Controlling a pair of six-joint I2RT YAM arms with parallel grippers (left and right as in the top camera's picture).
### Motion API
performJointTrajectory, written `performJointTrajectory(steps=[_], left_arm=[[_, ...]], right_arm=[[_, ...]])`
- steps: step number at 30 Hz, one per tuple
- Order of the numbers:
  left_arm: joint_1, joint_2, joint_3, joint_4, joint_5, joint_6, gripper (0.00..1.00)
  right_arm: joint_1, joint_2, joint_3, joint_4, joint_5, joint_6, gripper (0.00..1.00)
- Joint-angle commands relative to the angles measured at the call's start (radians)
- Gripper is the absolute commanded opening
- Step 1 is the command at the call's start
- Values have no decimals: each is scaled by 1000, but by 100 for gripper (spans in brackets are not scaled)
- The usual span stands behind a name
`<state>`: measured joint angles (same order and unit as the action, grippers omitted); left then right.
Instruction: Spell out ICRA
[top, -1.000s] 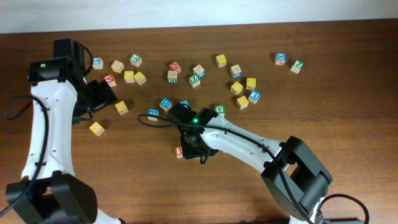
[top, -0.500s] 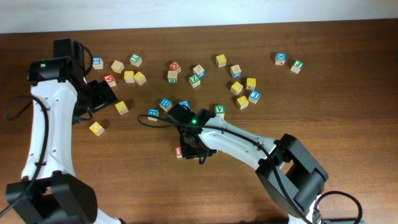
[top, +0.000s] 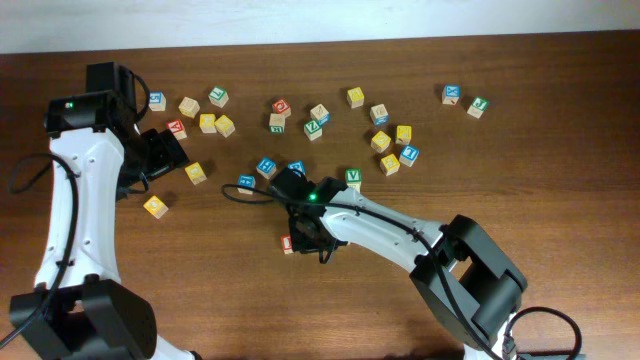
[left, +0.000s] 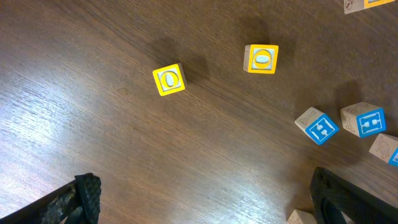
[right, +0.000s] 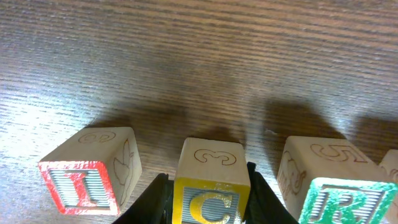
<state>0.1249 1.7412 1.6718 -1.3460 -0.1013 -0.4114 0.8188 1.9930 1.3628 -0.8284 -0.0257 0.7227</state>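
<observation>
Seen from overhead, the right gripper sits low on the desk, just beside the I cube. The left gripper hangs well away from the I cube, among scattered cubes. In the left wrist view, the left gripper is spread wide over bare wood, with yellow cubes and blue-lettered cubes beyond it. In the right wrist view, the right gripper pinches the C cube, which stands near the I cube. The R cube stands past the C cube, away from the I cube.
</observation>
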Motion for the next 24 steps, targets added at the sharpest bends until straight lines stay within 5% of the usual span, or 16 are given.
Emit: performJointTrajectory(steps=[1, 24], left_arm=[[4, -1, 2, -2, 3, -2, 99], [4, -1, 2, -2, 3, -2, 99]], right_arm=[[4, 11, -5, 0, 39, 1, 24], [-28, 11, 71, -44, 31, -37, 33]])
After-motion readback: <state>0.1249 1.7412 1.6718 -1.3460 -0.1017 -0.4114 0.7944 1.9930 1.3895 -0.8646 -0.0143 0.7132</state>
